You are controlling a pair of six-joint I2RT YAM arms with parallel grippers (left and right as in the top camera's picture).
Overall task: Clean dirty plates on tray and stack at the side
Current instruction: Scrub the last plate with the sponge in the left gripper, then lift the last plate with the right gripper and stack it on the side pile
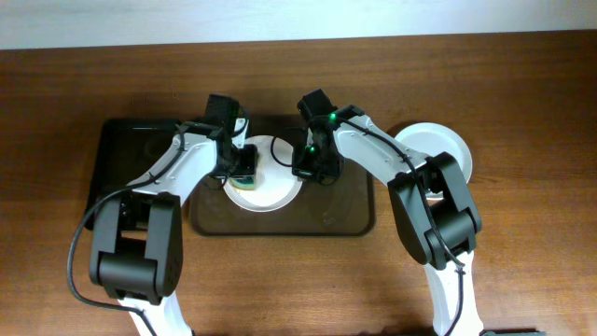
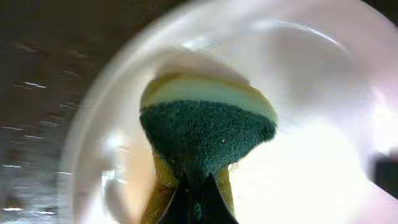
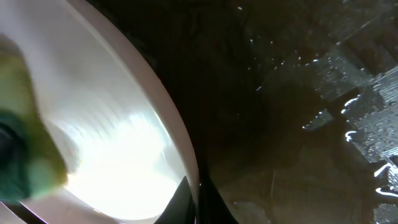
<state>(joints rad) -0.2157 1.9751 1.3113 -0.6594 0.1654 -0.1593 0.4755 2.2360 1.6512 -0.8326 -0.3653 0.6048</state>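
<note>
A white plate [image 1: 270, 191] lies on the brown tray [image 1: 350, 219]. My left gripper [image 1: 244, 168] is shut on a green and yellow sponge [image 2: 205, 127] and presses it onto that plate [image 2: 323, 93]. My right gripper [image 1: 306, 168] is shut on the plate's right rim [image 3: 180, 146]; one finger is inside the rim and one outside. The sponge also shows at the left edge of the right wrist view [image 3: 18, 155]. Another white plate [image 1: 438, 147] sits on the table to the right of the tray, partly under my right arm.
A black tray [image 1: 121, 159] lies to the left of the brown tray, partly under my left arm. The brown tray's wet floor [image 3: 298, 124] shows to the right of the held plate. Bare wooden table [image 1: 298, 280] lies in front.
</note>
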